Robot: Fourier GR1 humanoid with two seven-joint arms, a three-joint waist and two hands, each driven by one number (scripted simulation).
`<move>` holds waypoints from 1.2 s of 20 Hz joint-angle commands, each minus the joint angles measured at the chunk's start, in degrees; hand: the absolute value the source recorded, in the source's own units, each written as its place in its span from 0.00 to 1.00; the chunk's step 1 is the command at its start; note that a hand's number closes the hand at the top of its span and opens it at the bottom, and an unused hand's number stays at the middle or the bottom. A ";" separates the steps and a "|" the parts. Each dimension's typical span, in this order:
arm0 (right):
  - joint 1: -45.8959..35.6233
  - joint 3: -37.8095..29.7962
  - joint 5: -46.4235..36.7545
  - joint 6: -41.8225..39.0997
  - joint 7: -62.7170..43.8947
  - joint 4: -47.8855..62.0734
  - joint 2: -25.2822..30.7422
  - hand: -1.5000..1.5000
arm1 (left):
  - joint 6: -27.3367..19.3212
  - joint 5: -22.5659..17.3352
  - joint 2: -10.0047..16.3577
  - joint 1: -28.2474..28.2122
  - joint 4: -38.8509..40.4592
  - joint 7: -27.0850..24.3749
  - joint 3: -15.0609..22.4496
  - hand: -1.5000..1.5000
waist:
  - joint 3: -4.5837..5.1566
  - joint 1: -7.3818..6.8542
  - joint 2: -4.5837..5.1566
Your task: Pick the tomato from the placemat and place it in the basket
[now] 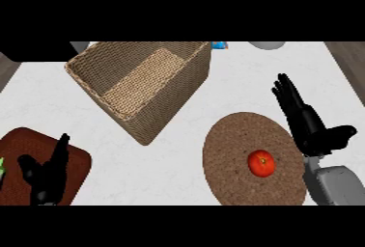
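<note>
A red tomato [261, 163] lies on a round brown woven placemat [235, 140] at the lower right of the counter. My right hand [306, 123] hovers just right of the placemat's far edge, fingers straight and pointing away, holding nothing. The woven basket [178, 91] stands at the upper left of centre, tilted in view, and its inside shows nothing. My left hand [46, 176] rests open at the lower left, fingers up, over a dark red-brown mat [78, 161].
A grey round object [266, 45] and a small blue item [219, 46] sit at the counter's far edge. A green bit [1, 166] shows at the left border. White counter lies between the basket and the placemat.
</note>
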State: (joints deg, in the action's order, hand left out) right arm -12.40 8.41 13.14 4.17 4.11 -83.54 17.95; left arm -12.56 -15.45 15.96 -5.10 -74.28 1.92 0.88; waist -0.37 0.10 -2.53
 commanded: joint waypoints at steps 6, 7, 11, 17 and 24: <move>-2.04 2.02 2.21 -9.36 0.24 -0.94 3.25 1.00 | 6.12 4.57 11.80 -18.44 -33.03 -1.87 1.68 0.50 | 0.18 5.52 0.39; -5.71 6.75 -2.19 -14.10 4.72 -5.28 5.60 1.00 | 8.00 5.02 12.48 -21.07 -32.53 -1.50 3.37 0.50 | 0.59 4.31 -0.94; -4.11 11.43 -1.39 -14.49 6.39 -6.30 -0.29 0.00 | 9.89 5.77 14.34 -23.18 -33.85 -3.58 2.44 0.50 | 0.79 6.81 -0.08; -4.46 12.09 -9.88 -9.44 4.70 -6.57 3.06 0.00 | 10.32 4.90 16.56 -29.92 -34.46 -4.12 -2.28 0.50 | 1.37 11.81 -1.24; -9.55 10.71 -20.74 -6.57 0.00 -8.00 11.80 0.00 | 11.46 5.04 18.51 -34.26 -32.07 -4.28 -6.99 0.50 | 2.04 16.08 -2.95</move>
State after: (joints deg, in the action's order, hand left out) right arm -19.73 19.35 -2.46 -3.18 6.22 -90.88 25.47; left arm -2.69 -5.45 37.85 -54.11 -93.71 6.04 -9.37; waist 0.10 11.84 -4.82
